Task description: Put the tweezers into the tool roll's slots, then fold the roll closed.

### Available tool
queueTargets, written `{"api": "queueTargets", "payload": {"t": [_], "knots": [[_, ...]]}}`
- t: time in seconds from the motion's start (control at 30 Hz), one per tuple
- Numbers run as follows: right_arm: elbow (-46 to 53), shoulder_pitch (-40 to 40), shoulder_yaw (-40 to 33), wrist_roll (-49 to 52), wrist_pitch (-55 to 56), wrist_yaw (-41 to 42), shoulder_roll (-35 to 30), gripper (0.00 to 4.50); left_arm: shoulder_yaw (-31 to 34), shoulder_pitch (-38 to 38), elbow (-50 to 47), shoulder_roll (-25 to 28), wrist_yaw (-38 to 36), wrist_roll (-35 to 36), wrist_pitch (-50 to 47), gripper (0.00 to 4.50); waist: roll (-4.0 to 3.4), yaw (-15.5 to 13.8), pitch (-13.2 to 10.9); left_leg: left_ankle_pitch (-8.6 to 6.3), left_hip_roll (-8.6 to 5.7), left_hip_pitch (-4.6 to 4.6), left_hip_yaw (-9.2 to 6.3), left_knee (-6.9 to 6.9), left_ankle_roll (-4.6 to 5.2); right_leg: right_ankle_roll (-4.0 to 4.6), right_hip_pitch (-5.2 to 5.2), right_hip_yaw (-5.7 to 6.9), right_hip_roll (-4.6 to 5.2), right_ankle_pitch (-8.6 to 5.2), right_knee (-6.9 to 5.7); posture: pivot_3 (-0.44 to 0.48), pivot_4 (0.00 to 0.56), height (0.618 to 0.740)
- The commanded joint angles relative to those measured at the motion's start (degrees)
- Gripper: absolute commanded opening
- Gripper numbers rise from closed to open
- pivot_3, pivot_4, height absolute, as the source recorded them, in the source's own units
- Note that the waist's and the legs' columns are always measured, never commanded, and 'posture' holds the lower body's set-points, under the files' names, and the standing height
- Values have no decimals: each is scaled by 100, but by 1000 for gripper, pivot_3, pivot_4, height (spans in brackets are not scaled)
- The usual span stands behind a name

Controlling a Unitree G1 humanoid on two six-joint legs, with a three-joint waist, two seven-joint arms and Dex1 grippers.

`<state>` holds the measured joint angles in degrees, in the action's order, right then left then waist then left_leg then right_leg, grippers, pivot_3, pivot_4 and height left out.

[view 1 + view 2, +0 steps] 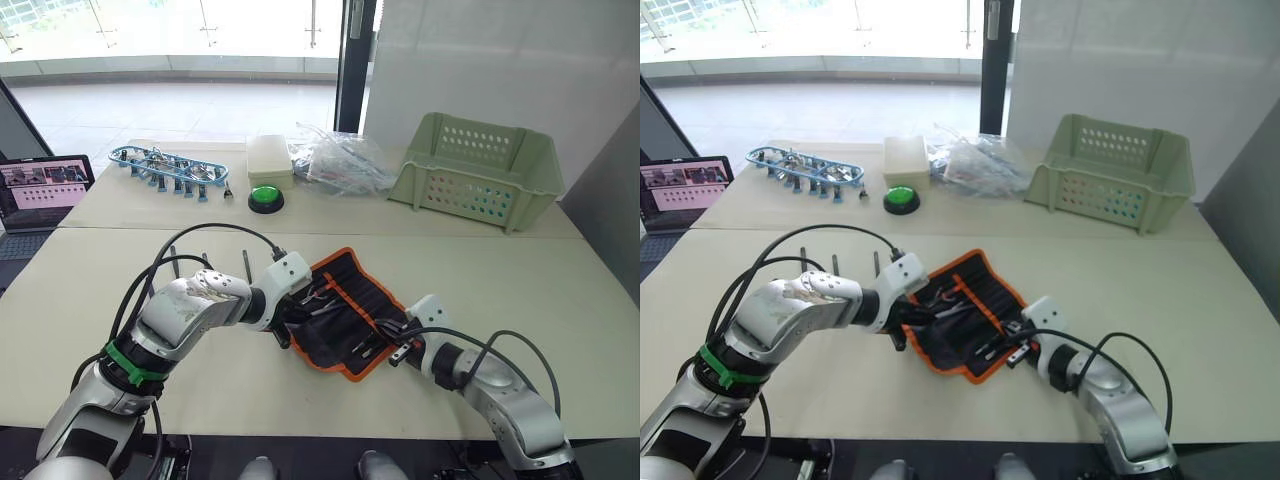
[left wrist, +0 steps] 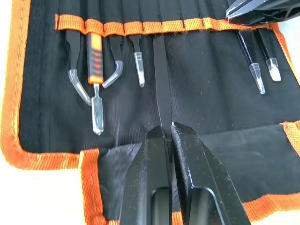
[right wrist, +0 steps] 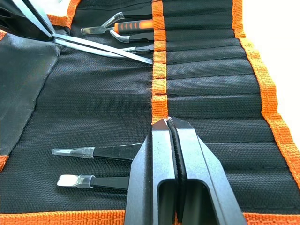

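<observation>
The tool roll (image 1: 352, 296) lies open on the table in front of me, black with orange trim. My left gripper (image 2: 162, 132) is shut on one of the black tweezers (image 2: 159, 70), whose far end sits under the orange band of the slots (image 2: 140, 27). Other tweezers (image 2: 251, 61) with clear tip caps and an orange-handled tool (image 2: 94, 51) stand in neighbouring slots. My right gripper (image 3: 167, 123) is shut, its tips resting on the orange slot band (image 3: 159, 89) at the roll's other end, beside two slotted tweezers (image 3: 108, 152).
At the table's back stand a pale green perforated basket (image 1: 480, 170), clear plastic bags (image 1: 340, 160), a pale box (image 1: 270, 158), a green button (image 1: 265, 198) and a blue-framed tool rack (image 1: 170, 168). A laptop (image 1: 45, 190) is at the far left. Three thin dark tweezers lie left of the roll.
</observation>
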<state>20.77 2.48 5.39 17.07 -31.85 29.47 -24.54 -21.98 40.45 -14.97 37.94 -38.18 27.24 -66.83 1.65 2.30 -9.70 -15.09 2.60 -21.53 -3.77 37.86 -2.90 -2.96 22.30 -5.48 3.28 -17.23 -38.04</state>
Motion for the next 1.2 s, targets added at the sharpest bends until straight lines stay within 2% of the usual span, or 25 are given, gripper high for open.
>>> {"api": "queueTargets", "payload": {"t": [0.03, 0.4, 0.7, 1.2], "knots": [[-99, -205, 141, -31, -290, -51, 25, 36, -82, 164, 114, -74, -13, -254, 154, 0, 0, 0, 0, 0, 0, 0, 0, 0, 0, 0, 0, 0, 0, 0, 0, 0, 150, 713], [-23, -260, 121, -25, -294, -149, 47, 36, -53, 238, 89, -94, -128, -455, 90, 0, 0, 5, 0, 0, 0, 1, -1, 0, 0, 0, 0, 0, 0, 0, -1, 0, 150, 713], [0, -268, 118, -27, -303, -212, 64, 36, -183, 302, 410, -549, -86, -678, 301, 0, 0, 3, 0, 0, 0, 0, -1, 0, 0, 0, -1, 0, 0, 0, -1, 0, 150, 713], [229, -469, 136, -61, -370, -437, 138, 36, -144, 680, 2485, -1671, -38, -1537, 2206, 0, 1, 2, 1, 0, -5, 1, -3, 1, 1, 0, -2, -1, 1, 0, -1, 0, 150, 713]]}}
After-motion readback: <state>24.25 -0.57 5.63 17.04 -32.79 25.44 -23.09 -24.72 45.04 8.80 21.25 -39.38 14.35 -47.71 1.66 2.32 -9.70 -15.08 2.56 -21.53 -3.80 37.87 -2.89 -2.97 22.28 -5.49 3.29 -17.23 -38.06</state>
